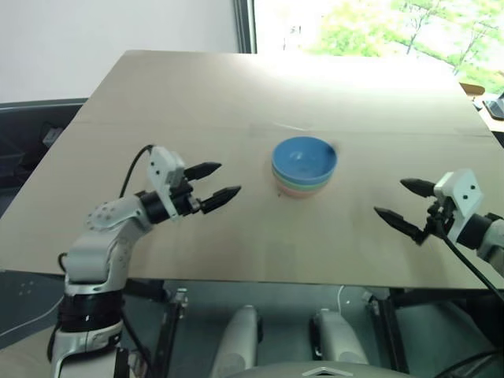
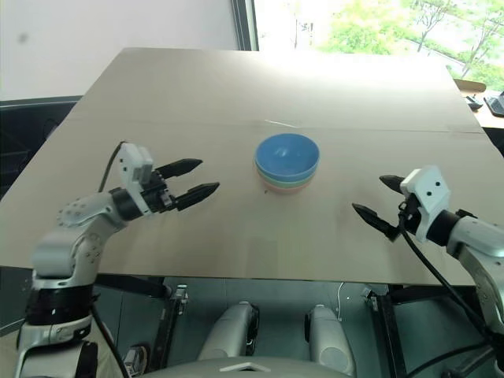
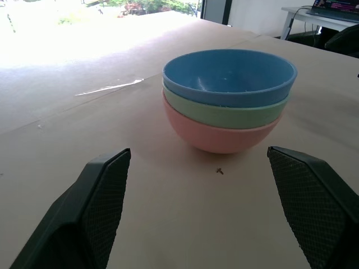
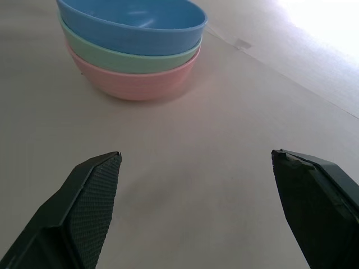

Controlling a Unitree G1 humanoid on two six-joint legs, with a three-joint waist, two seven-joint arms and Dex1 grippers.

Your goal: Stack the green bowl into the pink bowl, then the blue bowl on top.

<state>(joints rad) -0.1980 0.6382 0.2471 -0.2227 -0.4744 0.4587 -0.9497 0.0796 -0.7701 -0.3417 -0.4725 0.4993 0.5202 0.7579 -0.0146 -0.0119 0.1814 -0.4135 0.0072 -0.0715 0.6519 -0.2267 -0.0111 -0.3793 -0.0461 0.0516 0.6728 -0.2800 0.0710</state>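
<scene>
The three bowls stand as one stack at the middle of the table. The blue bowl (image 1: 304,161) is on top, the green bowl (image 3: 224,114) sits under it, and the pink bowl (image 3: 216,136) is at the bottom, resting on the table. My left gripper (image 1: 216,184) is open, empty, to the left of the stack and apart from it. My right gripper (image 1: 403,205) is open and empty too, off to the right of the stack. In both wrist views the stack lies ahead of spread fingers (image 3: 101,196) with nothing between them.
The bowls rest on a light wooden table (image 1: 197,102). A strip of clear tape (image 3: 109,88) lies on the surface behind the stack, and a tiny dark speck (image 3: 220,171) lies in front of it. The table's front edge runs just below both grippers.
</scene>
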